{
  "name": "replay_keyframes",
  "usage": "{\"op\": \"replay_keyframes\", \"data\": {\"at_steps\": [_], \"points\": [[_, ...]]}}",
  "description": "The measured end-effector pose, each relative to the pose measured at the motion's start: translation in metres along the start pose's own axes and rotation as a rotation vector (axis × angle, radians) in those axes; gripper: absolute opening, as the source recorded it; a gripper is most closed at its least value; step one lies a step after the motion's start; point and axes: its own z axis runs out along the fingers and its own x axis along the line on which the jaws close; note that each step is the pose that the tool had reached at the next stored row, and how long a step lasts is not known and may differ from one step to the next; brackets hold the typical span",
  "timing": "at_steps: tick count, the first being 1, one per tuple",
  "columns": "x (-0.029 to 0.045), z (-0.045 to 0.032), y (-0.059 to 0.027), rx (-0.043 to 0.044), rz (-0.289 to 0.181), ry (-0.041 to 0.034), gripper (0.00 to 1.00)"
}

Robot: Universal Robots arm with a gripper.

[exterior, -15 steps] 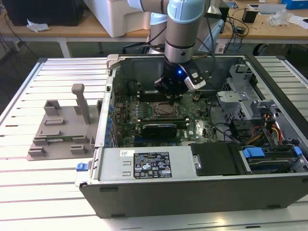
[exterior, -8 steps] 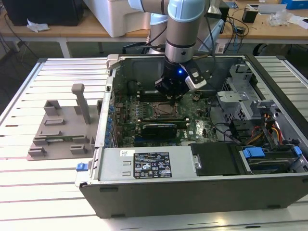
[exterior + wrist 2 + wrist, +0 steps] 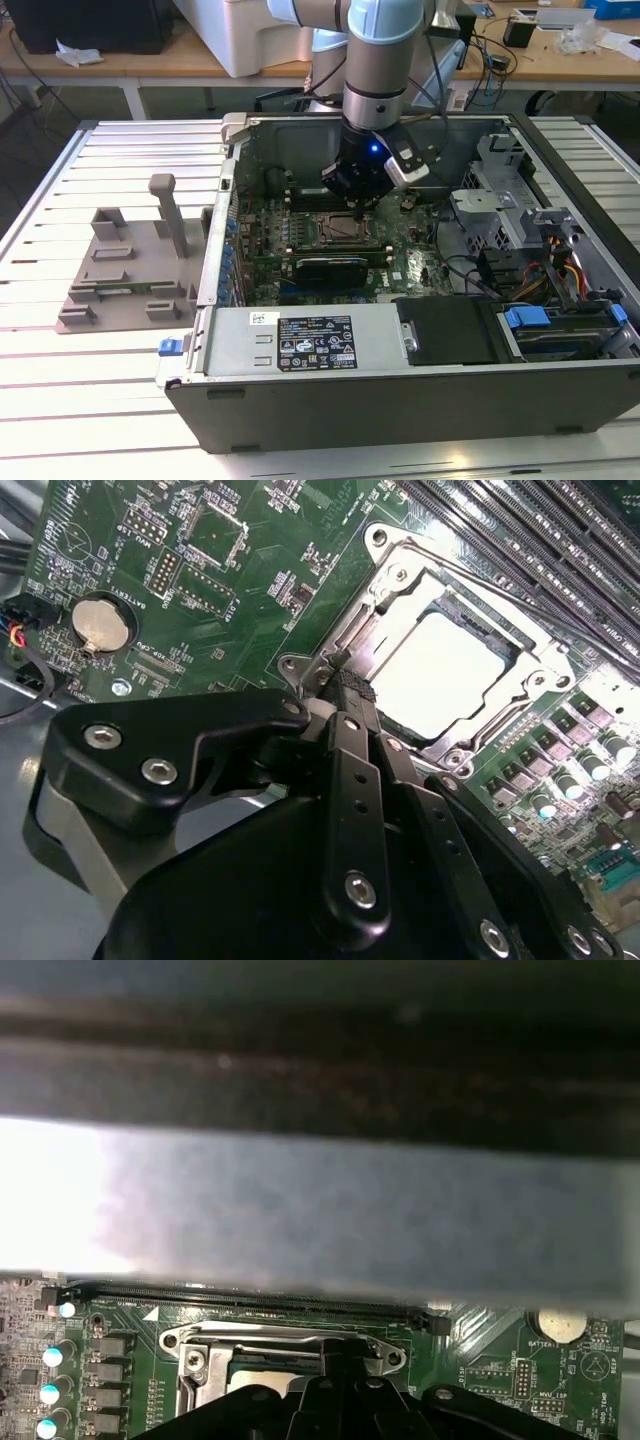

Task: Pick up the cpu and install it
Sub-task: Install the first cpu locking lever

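Observation:
The cpu [image 3: 435, 665] lies flat inside the metal-framed socket [image 3: 400, 580] on the green motherboard [image 3: 220, 590], its silvery top brightly lit. My gripper [image 3: 350, 688] hangs just over the socket's edge, beside the cpu, with its two black fingers pressed together and nothing between them. In the exterior view the gripper [image 3: 357, 203] points down into the open computer case, right above the socket [image 3: 340, 228]. The first wrist view has the socket frame [image 3: 290, 1345] just beyond the gripper's black fingers [image 3: 340, 1365].
A grey plastic fixture tray [image 3: 130, 270] with upright posts stands on the slatted table at the exterior view's left. Case walls [image 3: 400, 400], memory slots [image 3: 520, 530], a drive cage [image 3: 500, 200] and cables [image 3: 560, 270] surround the socket. A round coin battery [image 3: 102, 626] sits on the board.

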Motion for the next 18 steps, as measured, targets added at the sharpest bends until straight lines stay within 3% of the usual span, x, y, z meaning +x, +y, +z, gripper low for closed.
{"op": "replay_keyframes", "data": {"at_steps": [10,15,17,18], "points": [[0.0081,0.0003,0.0050,-0.0005,0.000,-0.0006,0.11],[0.0088,0.0003,0.0088,-0.0003,0.000,-0.0003,0.11],[0.0087,0.0004,0.0092,-0.0049,0.000,-0.0009,0.11],[0.0087,0.0004,0.0091,-0.0125,0.000,-0.0014,0.11]]}}
